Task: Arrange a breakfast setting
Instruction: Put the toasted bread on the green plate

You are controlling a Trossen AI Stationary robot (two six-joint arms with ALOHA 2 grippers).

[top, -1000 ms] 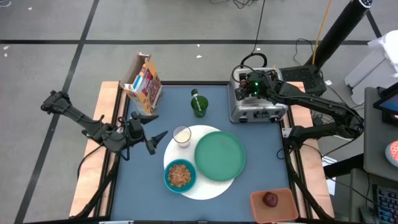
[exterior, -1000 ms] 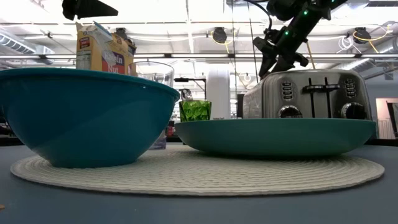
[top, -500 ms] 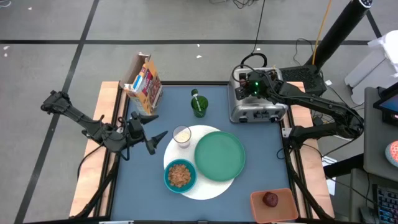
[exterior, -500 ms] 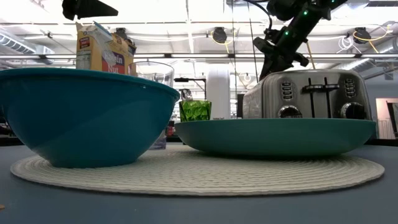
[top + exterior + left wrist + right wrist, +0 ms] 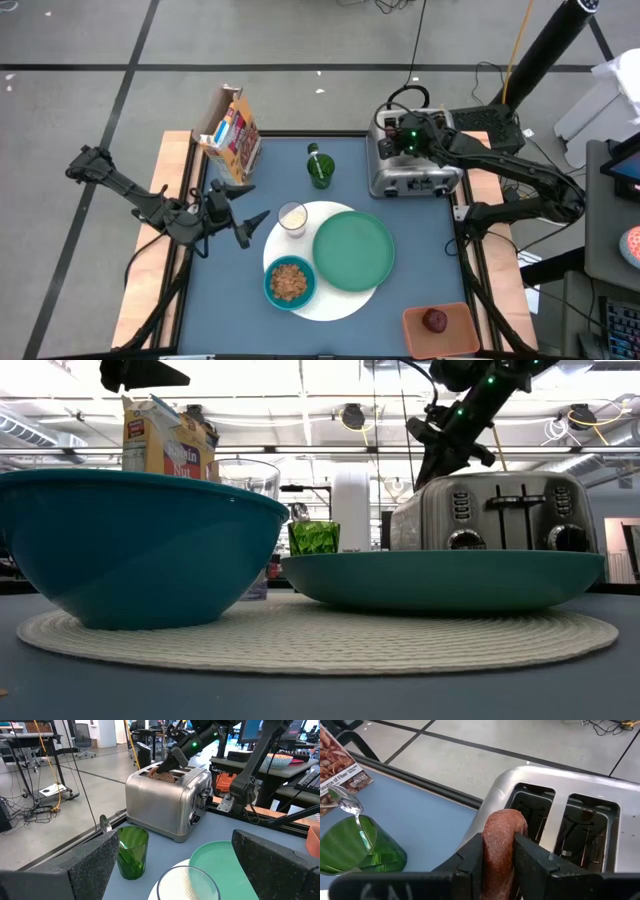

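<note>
My right gripper point(image 5: 392, 138) is over the far left corner of the silver toaster point(image 5: 413, 160), shut on a brown bagel half point(image 5: 501, 845). My left gripper point(image 5: 256, 204) is open and empty above the table, left of the small milk glass point(image 5: 292, 217). The large white round disc point(image 5: 335, 303) carries the green plate point(image 5: 354, 250), the teal bowl point(image 5: 290, 282) with cereal and the glass. The green cup point(image 5: 320, 170) with a spoon point(image 5: 105, 823) in it stands behind them. The red fruit point(image 5: 435, 320) lies in the orange-brown tray. My right gripper pinches the bagel half by its two flat faces point(image 5: 490, 851) between its two fingers point(image 5: 530, 851). The fingers slant down from above the toaster. The bagel stands on edge over the toaster's left slot point(image 5: 532, 810); whether its lower end is clear of the slot is hidden.
A cereal box point(image 5: 232, 133) stands at the far left corner. The orange-brown tray point(image 5: 440, 330) sits at the near right corner. Bare blue table point(image 5: 225, 290) lies left of the disc.
</note>
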